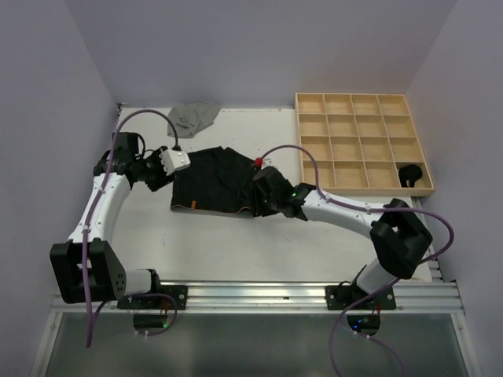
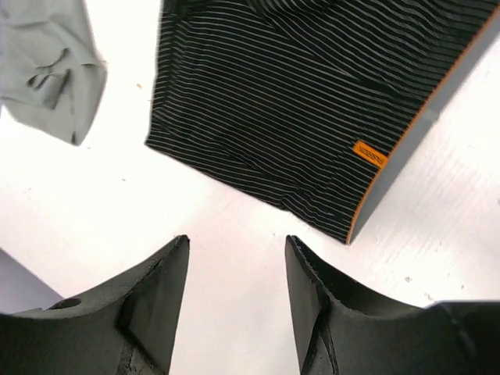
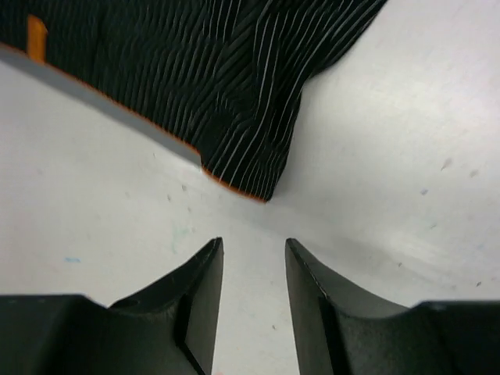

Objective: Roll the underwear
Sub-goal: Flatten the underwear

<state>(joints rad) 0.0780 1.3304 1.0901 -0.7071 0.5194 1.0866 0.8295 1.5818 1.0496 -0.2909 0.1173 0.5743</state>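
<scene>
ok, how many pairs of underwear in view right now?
3: black striped pair mid-table, grey pair at the far edge, a dark bundle, probably rolled, in the near-right compartment of the wooden tray. Others may be hidden.

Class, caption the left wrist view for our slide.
Open left gripper over the table, facing striped black underwear beside a grey pair.

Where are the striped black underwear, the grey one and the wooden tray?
striped black underwear (image 1: pixel 211 179): top view, middle of the cloth.
grey underwear (image 1: pixel 196 116): top view, its crumpled middle.
wooden tray (image 1: pixel 354 190): top view, near rim.
</scene>
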